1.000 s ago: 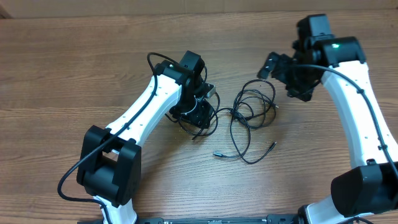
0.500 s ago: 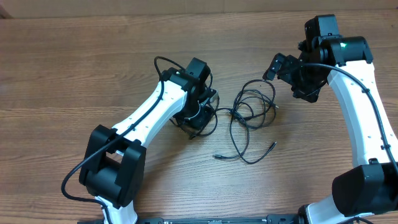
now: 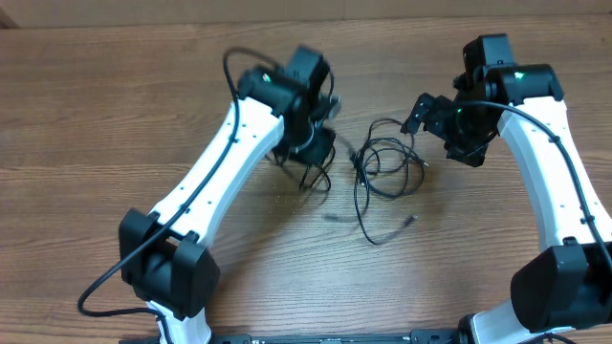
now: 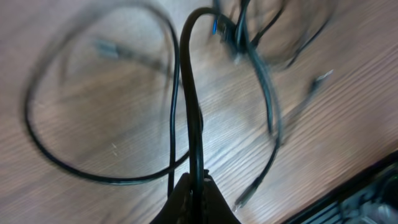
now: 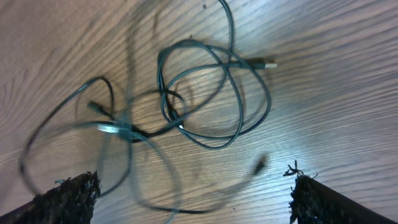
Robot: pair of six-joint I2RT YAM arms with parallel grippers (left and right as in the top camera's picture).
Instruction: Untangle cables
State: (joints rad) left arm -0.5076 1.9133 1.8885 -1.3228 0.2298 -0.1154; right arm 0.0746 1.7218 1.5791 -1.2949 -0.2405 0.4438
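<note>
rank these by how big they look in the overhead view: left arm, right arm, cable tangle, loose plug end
1. left arm and right arm: much alike, and the frame edge cuts the right one, so unranked
2. cable tangle
3. loose plug end

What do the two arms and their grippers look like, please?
The left arm and right arm have white links and bulky black joints. A black cable runs along each. The right one carries a green light. The left gripper and right gripper are black.
</note>
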